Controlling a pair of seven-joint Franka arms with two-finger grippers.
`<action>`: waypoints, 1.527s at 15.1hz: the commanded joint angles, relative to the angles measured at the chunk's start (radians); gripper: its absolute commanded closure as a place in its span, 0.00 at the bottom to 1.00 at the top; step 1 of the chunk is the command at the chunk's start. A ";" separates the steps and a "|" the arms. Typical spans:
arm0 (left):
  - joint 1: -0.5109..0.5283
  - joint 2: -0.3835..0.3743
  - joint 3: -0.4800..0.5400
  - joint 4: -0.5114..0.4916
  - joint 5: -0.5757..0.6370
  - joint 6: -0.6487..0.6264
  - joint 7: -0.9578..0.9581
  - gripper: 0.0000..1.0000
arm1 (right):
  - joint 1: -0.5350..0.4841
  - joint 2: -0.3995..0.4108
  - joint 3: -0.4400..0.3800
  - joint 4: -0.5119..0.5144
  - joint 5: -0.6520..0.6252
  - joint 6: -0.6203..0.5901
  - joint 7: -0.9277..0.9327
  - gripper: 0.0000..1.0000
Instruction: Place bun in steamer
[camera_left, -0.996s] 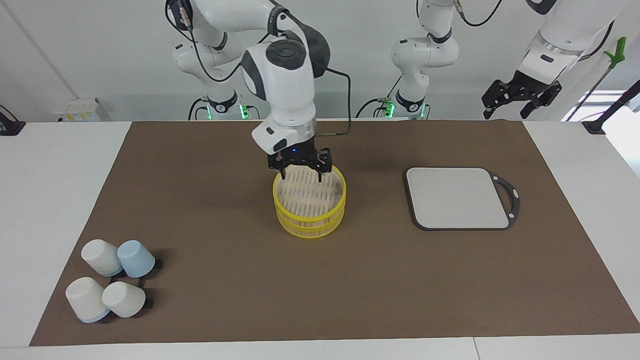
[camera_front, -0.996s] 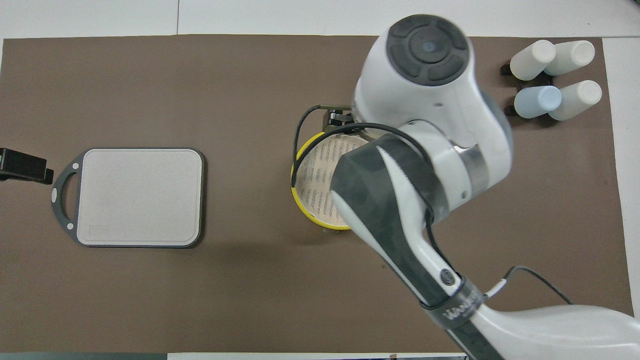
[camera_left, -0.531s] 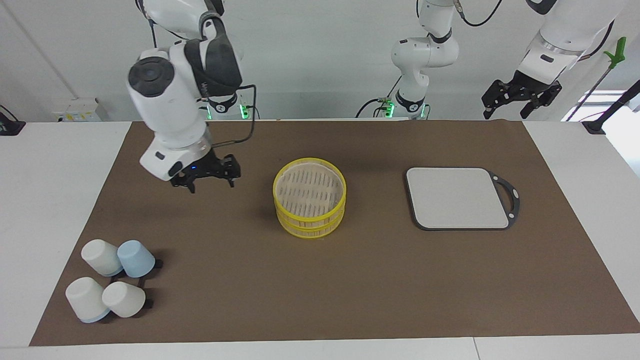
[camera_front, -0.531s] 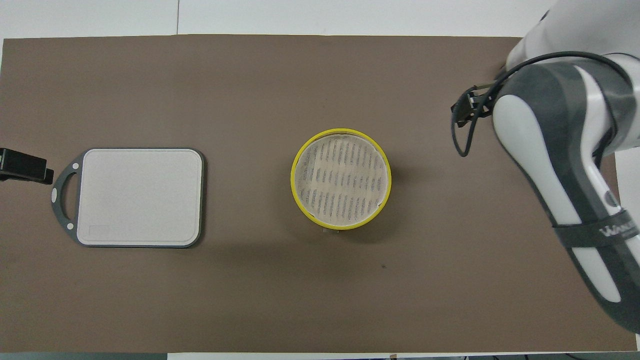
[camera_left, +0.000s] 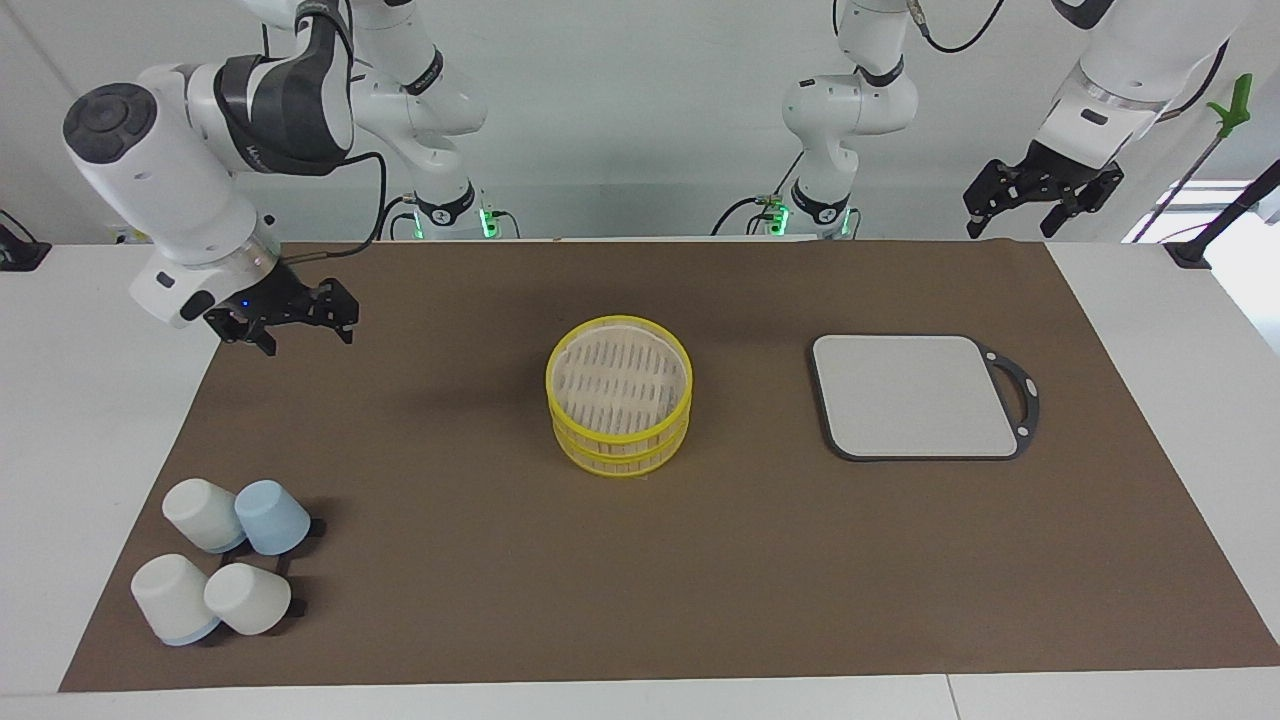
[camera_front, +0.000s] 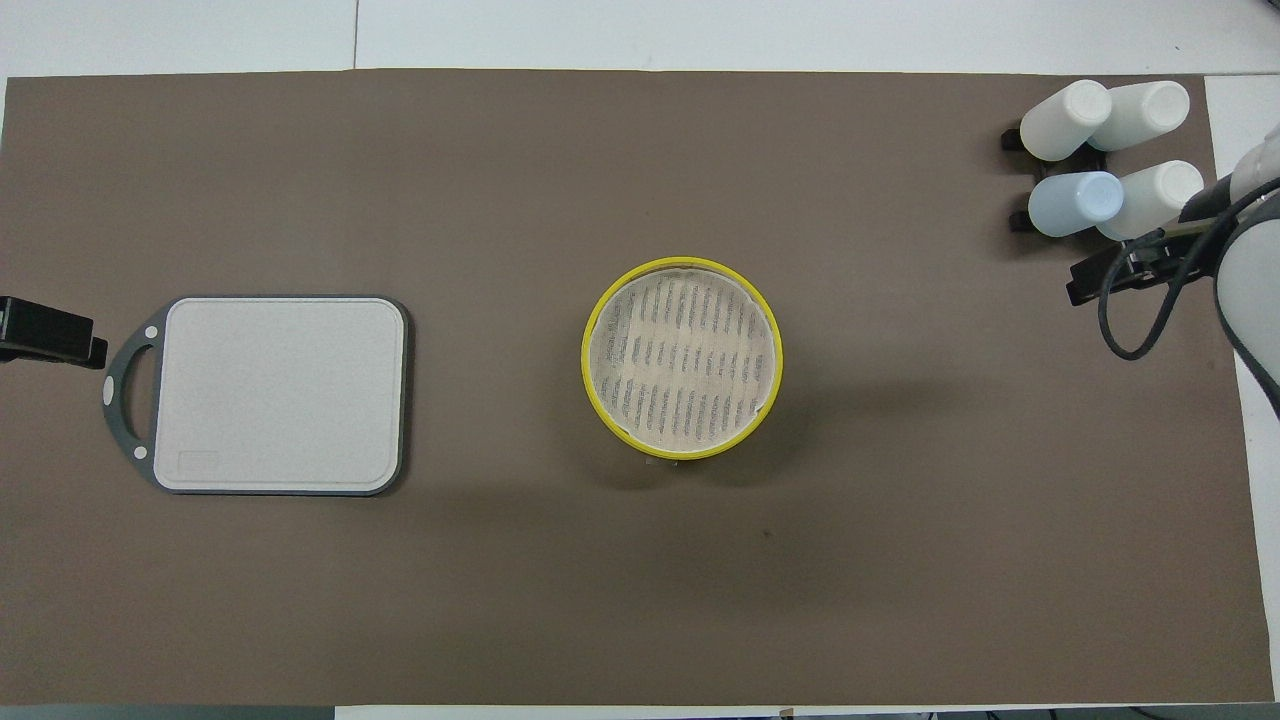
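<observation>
The steamer (camera_left: 622, 452) stands in the middle of the brown mat, a yellow-rimmed bamboo basket with its paler top piece stacked on it; it also shows in the overhead view (camera_front: 590, 385). Only the slotted top surface shows, and no bun is in view anywhere. My right gripper (camera_left: 305, 340) is open and empty, up in the air over the mat's edge at the right arm's end of the table, well apart from the steamer; it also shows in the overhead view (camera_front: 1105, 278). My left gripper (camera_left: 1040, 205) waits, open and raised over the left arm's end of the table.
A grey cutting board (camera_left: 915, 395) with a dark handle lies beside the steamer toward the left arm's end, also in the overhead view (camera_front: 280, 395). Several upturned white and pale blue cups (camera_left: 220, 565) stand at the right arm's end, farther from the robots (camera_front: 1100, 160).
My right gripper has left the steamer's top and swung away empty to the right arm's end of the table. The steamer and the left arm have not moved.
</observation>
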 joint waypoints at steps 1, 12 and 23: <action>0.006 -0.032 -0.004 -0.039 0.020 0.016 0.010 0.00 | -0.026 -0.086 0.015 -0.110 0.002 0.043 -0.005 0.00; 0.006 -0.032 -0.004 -0.040 0.020 0.016 0.010 0.00 | -0.044 -0.074 0.014 -0.081 -0.012 0.083 -0.011 0.00; 0.006 -0.032 -0.004 -0.040 0.020 0.016 0.010 0.00 | -0.040 -0.068 0.017 -0.059 -0.045 0.060 0.004 0.00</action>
